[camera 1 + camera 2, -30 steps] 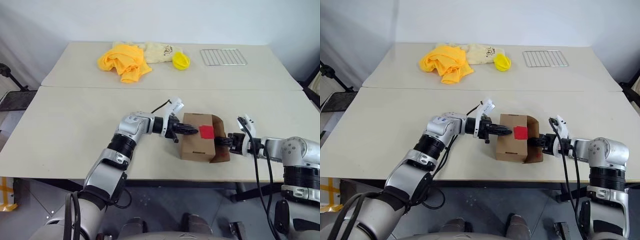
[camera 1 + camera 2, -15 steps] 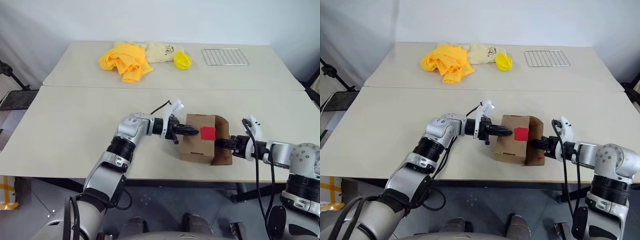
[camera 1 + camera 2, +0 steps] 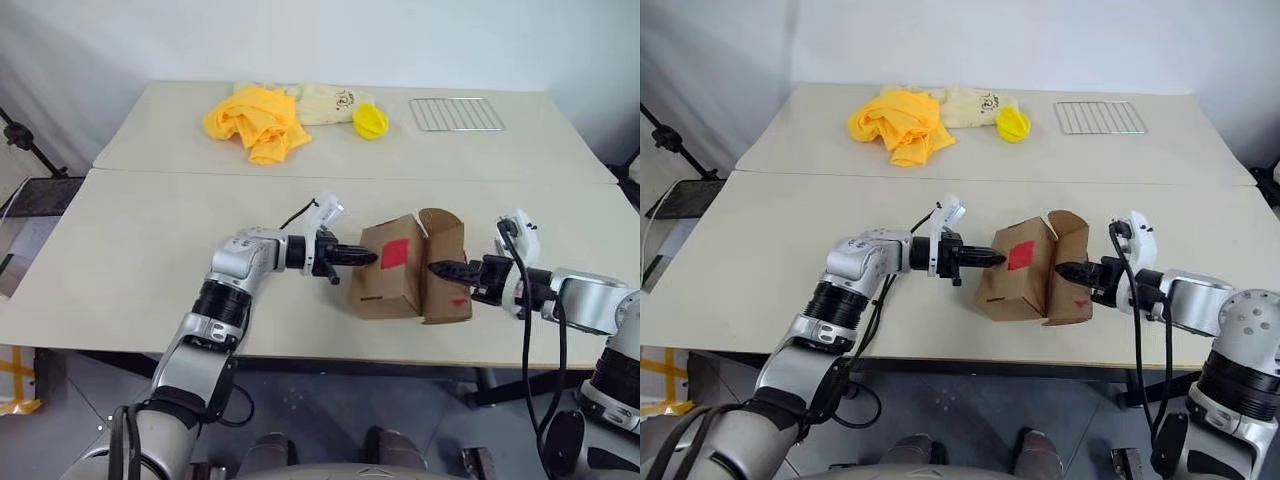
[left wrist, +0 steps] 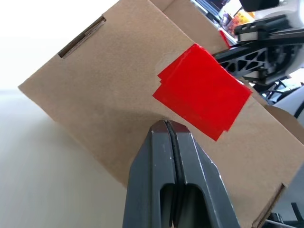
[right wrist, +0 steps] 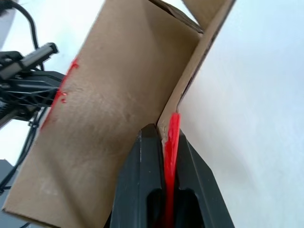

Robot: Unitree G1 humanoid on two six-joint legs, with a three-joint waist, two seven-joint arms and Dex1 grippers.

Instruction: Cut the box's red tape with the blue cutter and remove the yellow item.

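I am seeing the box [image 3: 400, 270] tipping up near the front edge of the near table [image 3: 120, 260], its red tape [image 3: 393, 253] facing my left gripper [image 3: 368, 257], whose fingers are pressed together, tip at the cardboard. My right gripper [image 3: 436, 268] is pinching the open flap [image 5: 190, 85].

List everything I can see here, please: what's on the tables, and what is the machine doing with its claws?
box: one, brown cardboard, front table, tilted up, flap open
red tape: one patch, red, on the box's face
cloth: one, yellow, crumpled, far table
bag: one, cream, beside the cloth
small item: one, yellow, next to the bag
wire rack: one, metal, far table
left gripper: black, shut, tip against the box
right gripper: black, shut on the box's flap
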